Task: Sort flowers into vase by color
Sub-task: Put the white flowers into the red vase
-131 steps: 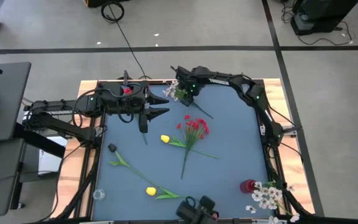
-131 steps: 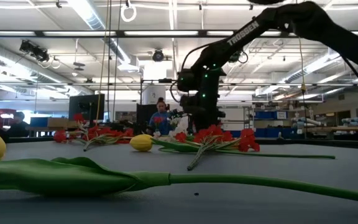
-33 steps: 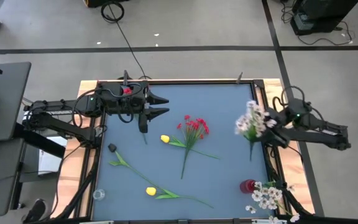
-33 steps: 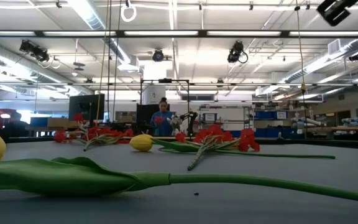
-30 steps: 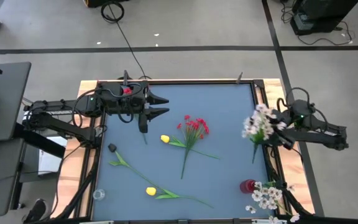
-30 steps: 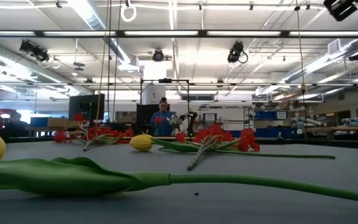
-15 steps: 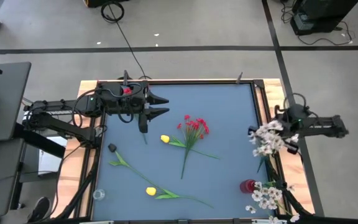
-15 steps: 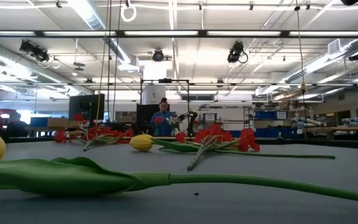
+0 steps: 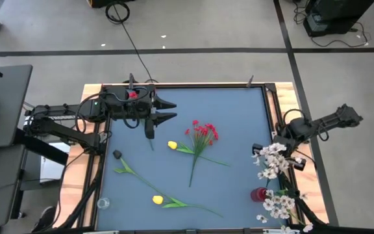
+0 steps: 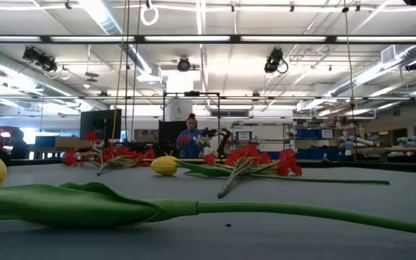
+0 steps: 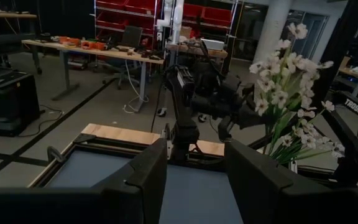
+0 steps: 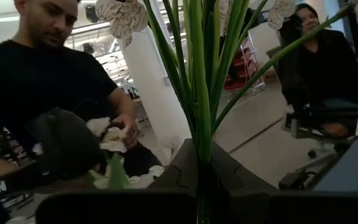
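Your blue-grey rectangular worktop [image 9: 232, 123] fills the middle of the high view, and the big change is on its right edge: the right arm, which a few seconds ago reached over the upper middle of the worktop, has swung out and down the right side, carrying the spray of small white blossoms on green stems [image 9: 273, 159] with it. The right gripper [image 9: 289, 144] sits at the right rim, lower right of the frame, clenched on that spray; your right wrist view shows the green stems pinched between its dark fingers [image 12: 188, 168]. The blossoms now hang just above the small red vase [image 9: 258, 194] and the bunch of white flowers [image 9: 279, 207] already at the lower right corner, so in my judgement you are nearly over the drop point for the white group and should line the stems up before letting go. The left gripper [image 9: 164, 110] waits at the upper left of the worktop, unmoved, its fingers spread apart and empty. Left to sort, all where they were: the red blossom cluster on its long green stem [image 9: 203, 134] at centre, one yellow tulip [image 9: 173, 145] just left of it, and a second yellow tulip with long leaves [image 9: 158, 199] at lower left.
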